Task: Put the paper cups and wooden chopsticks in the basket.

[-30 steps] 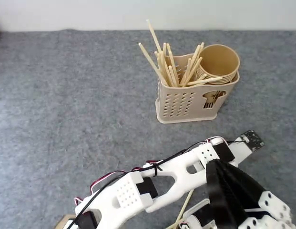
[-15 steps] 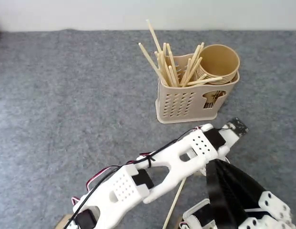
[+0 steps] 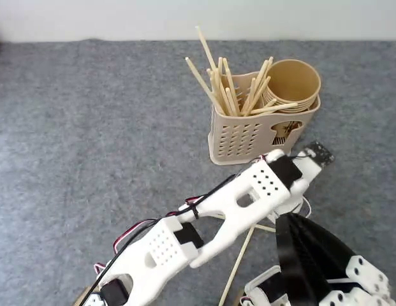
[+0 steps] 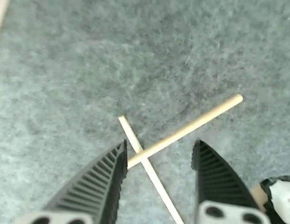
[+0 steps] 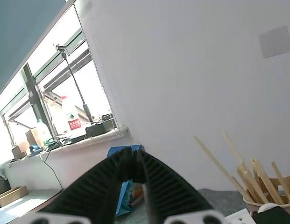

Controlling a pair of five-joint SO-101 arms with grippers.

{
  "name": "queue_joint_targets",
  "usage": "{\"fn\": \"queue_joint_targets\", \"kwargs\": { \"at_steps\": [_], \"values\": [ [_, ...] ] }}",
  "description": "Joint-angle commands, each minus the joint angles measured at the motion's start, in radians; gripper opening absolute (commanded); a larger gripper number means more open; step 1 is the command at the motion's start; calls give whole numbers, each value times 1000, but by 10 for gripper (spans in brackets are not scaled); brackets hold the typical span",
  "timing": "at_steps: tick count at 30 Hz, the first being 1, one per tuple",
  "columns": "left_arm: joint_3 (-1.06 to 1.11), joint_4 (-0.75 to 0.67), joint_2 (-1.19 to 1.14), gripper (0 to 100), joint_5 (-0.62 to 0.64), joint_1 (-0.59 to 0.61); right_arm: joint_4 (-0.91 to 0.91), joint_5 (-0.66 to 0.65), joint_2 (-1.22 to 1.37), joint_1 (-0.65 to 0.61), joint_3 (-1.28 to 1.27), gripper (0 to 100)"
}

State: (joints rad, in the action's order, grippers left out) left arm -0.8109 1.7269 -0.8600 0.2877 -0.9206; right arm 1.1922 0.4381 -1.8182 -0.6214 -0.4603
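A beige basket [image 3: 239,137] stands at the back of the grey mat, holding stacked paper cups [image 3: 293,83] and several wooden chopsticks [image 3: 223,80]. Two more chopsticks lie crossed on the mat, one [image 4: 201,120] over the other [image 4: 159,184]. My left gripper [image 4: 161,144] hangs open just above their crossing, one finger on each side. In the high view the white left arm [image 3: 255,191] stretches over them, and one chopstick [image 3: 239,261] pokes out beneath it. My right gripper [image 5: 134,154] is shut on nothing, raised and pointing at the wall, its black fingers [image 3: 300,245] near the front right.
The grey mat [image 3: 89,127] lies open to the left of the basket. The two arms crowd the front right corner. A white wall [image 5: 191,70] and a window sill with clutter [image 5: 65,135] lie behind the table.
The left arm has stretched away from the front edge toward the basket, uncovering more of the loose chopstick on the mat. The right arm has stayed put.
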Motion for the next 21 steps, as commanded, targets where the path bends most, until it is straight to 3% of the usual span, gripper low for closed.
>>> {"fn": "queue_joint_targets", "kwargs": {
  "at_steps": [1,15,21],
  "values": [
    [-41,26,12,211,9,37,30,6,4,-7,28,8],
    [102,26,14,217,8,60,41,6,4,-7,28,8],
    [183,2,12,281,8,60,41,6,4,-7,28,9]
  ]
}}
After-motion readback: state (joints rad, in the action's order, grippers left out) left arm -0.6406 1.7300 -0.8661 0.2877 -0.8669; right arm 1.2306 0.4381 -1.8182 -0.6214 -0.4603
